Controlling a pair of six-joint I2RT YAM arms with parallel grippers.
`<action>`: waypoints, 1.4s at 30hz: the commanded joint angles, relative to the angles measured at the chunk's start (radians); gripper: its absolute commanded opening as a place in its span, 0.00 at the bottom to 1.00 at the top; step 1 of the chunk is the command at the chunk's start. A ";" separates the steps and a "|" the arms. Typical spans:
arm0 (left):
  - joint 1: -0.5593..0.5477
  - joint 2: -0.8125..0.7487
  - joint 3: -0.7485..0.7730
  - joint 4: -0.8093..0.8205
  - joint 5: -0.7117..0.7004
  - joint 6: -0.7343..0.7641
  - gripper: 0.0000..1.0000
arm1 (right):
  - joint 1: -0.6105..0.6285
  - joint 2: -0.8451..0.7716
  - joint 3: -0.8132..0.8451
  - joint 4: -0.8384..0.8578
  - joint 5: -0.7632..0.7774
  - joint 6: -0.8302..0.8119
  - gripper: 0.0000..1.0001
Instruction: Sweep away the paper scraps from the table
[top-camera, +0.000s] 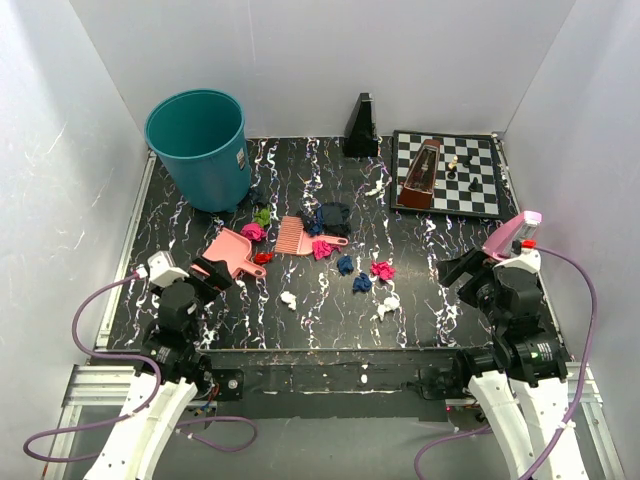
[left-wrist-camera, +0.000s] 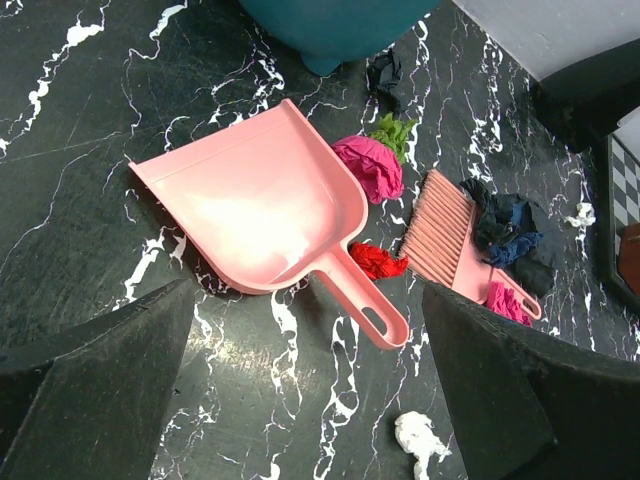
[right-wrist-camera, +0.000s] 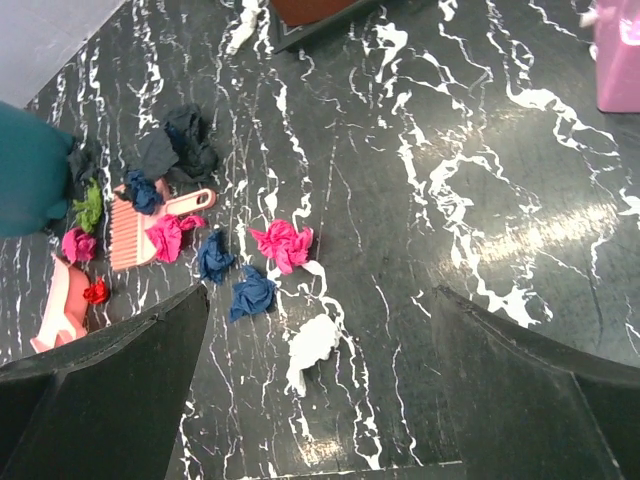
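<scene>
**Nothing swept yet: every scrap is on the worktop**

The paper scraps (top-camera: 382, 269) lie scattered over the middle of the worktop (top-camera: 420, 330), several crowded against the pink brush (left-wrist-camera: 445, 225) beside the pink dustpan (left-wrist-camera: 250, 200). The dustpan's tray is bare, and no scrap shows in the teal bin (top-camera: 200, 145). The left hand (left-wrist-camera: 308, 295) hovers wide open at the near left edge of the dustpan's tray, holding nothing. The right hand (right-wrist-camera: 320, 300) is equally open and empty. The whole job seems to remain.
</scene>
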 joint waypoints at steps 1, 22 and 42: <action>-0.001 0.015 -0.003 -0.017 -0.020 -0.021 0.98 | -0.004 -0.014 0.051 -0.037 0.076 0.043 0.98; -0.007 0.508 0.316 -0.135 -0.050 -0.145 0.98 | -0.007 0.167 -0.108 0.242 -0.089 -0.017 0.98; -0.312 0.956 0.591 -0.517 -0.249 -0.837 0.98 | -0.006 0.248 -0.249 0.401 0.093 0.003 0.94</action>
